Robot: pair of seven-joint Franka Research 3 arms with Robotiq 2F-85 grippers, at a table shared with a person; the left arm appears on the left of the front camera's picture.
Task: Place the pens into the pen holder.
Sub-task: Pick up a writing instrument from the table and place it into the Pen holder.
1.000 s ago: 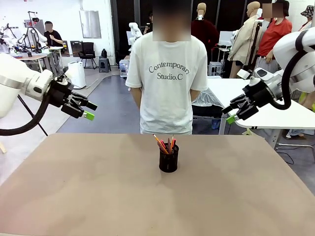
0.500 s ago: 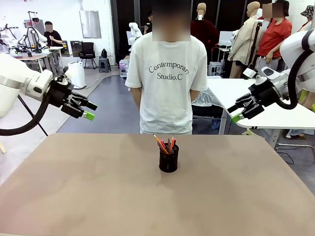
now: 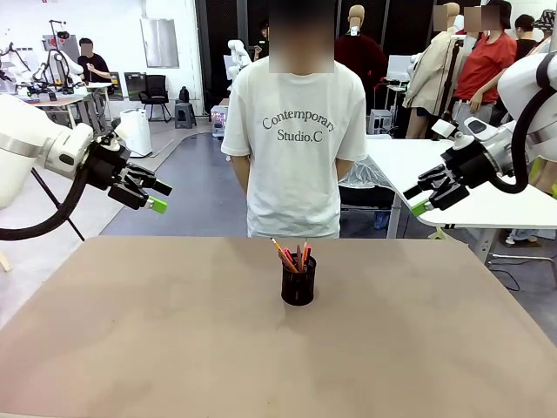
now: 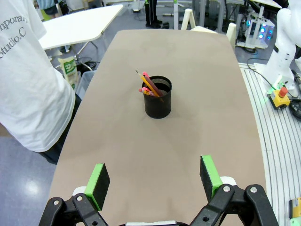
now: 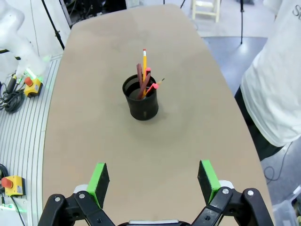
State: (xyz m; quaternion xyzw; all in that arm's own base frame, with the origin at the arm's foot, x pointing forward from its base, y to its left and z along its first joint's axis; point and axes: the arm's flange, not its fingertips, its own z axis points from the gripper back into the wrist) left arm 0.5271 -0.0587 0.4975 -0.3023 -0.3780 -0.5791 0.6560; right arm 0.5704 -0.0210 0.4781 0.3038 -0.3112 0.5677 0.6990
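My right claw (image 3: 419,203) has drifted a little further out toward the right edge of the table over the last second and now barely moves; my left claw (image 3: 150,193) has not shifted at all. Both hang high and well apart from the work, fingers spread wide, nothing between the green pads. I read that as a retreat after the job: all the pens are standing in the pen holder (image 3: 298,281), so I judge the task complete, with nothing left lying on the table (image 3: 130,348).

The pen holder sits near the middle of the table, somewhat closer to the far edge where the person (image 3: 300,131) stands with arms behind the back. It is a short black cylinder of fine wire mesh with a solid rim, though its wall looks solid in the left wrist view. The pens are thin, rigid sticks, taller than the cup, so they lean against the rim and fan out: a yellow-orange pencil (image 5: 144,59) stands highest, a dark maroon pen (image 5: 139,77) slants beside it, and a black-and-red pen (image 5: 154,86) tilts lower. The table is a matte, smooth tan surface with rounded corners.
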